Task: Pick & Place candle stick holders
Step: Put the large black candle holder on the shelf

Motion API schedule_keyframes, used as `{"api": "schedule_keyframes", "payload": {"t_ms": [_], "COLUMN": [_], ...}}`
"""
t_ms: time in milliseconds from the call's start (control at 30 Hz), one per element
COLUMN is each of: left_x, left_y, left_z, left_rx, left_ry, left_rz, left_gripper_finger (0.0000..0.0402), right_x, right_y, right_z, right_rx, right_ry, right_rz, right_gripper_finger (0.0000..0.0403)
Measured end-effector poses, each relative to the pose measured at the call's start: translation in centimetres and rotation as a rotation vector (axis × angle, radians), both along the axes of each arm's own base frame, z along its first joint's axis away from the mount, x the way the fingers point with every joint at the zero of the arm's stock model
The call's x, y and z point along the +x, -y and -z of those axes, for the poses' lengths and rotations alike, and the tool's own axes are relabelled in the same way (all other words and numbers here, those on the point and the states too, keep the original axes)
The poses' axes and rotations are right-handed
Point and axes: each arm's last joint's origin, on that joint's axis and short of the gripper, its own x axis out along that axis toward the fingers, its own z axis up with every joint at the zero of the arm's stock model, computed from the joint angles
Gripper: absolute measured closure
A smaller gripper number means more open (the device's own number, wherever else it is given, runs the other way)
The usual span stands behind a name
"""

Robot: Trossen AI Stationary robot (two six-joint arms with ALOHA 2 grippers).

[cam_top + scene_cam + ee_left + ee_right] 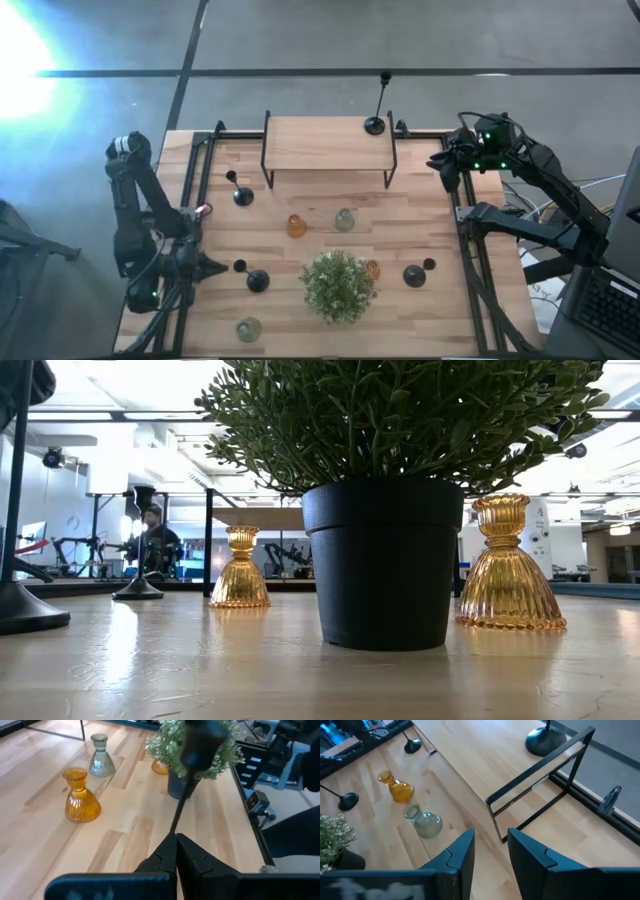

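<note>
Candle stick holders sit all over your wooden table (420,215). Your left gripper (176,851) is by the table's left edge, and its fingers are shut, holding nothing, close to a short black holder (187,785). One tall black holder with a round base (376,124) stands on the small wooden shelf (325,143) at the back. Your right gripper (490,852) hangs near that shelf's right end with a narrow gap between its fingers, holding nothing. An amber glass holder (296,226) and a pale green glass holder (344,220) stand side by side behind the bushy green plant in a black pot (339,285).
</note>
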Motion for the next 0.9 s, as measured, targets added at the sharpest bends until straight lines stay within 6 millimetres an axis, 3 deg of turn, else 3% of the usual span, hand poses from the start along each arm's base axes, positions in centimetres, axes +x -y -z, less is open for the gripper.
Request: {"api": "schedule_keyframes", "payload": {"t_ms": [200,400,600,900], "left_x": [1.3,2.6,3.4,4.1], "left_y": [-0.4,-0.7,-0.4,-0.4], "left_z": [1.2,1.4,1.6,1.3], "left_rx": [-0.08,-0.148,-0.16,-0.086], "left_ry": [-0.056,-0.035,-0.083,-0.063], "left_rz": [-0.069,-0.14,-0.09,-0.054], "left_gripper_finger": [0.0374,0.0313,0.0259,0.0247], "right_x": [0.0,0.2,0.2,0.2], "right_y": [0.1,0.2,0.2,0.2], "right_z": [0.0,-0.3,-0.5,-0.5], "right_rx": [-0.004,-0.026,-0.041,-0.043], "right_ry": [0.004,0.031,0.042,0.041], "right_rz": [0.001,0.004,0.001,-0.001], "right_gripper_finger": [0.0306,0.0316,0.0326,0.0334]}}
